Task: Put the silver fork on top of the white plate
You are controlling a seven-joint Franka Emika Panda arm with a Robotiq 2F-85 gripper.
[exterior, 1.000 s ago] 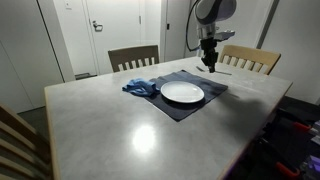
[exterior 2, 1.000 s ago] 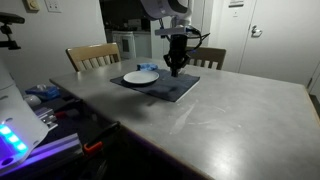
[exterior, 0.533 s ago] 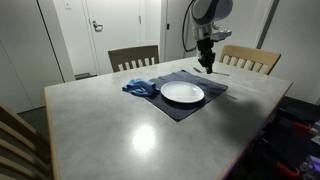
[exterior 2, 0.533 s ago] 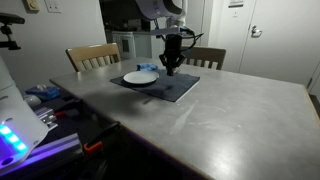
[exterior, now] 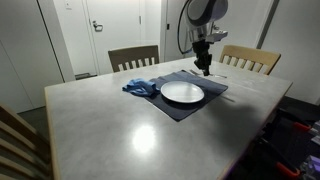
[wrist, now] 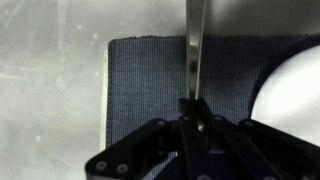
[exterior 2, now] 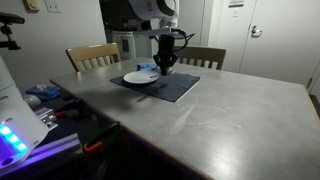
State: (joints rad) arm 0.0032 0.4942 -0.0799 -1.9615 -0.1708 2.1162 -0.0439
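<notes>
A Franka Panda arm (exterior: 203,25) reaches down over the far side of a grey bench (exterior: 120,130) with its jaws clamped on the silver fork (wrist: 194,45). In the wrist view the fork runs as a thin bright strip straight out from between the jaws, over the ribbed dark placemat (wrist: 150,85) and past its far edge. The white plate (wrist: 296,95) curves in at the right of that view, beside the fork and not under it. In both exterior views the plate (exterior: 182,93) (exterior 2: 140,77) sits on the placemat (exterior: 205,104) (exterior 2: 178,88) with the arm's wrist hanging just beyond its rim, over the mat (the fork itself shows as a thin strip at the jaws from one of these cameras). A crumpled blue cloth (exterior: 140,87) lies at the placemat's edge, near the plate. Two wooden chairs (exterior: 133,57) (exterior: 250,58) are drawn up to the bench on the far side, in front of a pale wall with a closed door (exterior: 105,25).
</notes>
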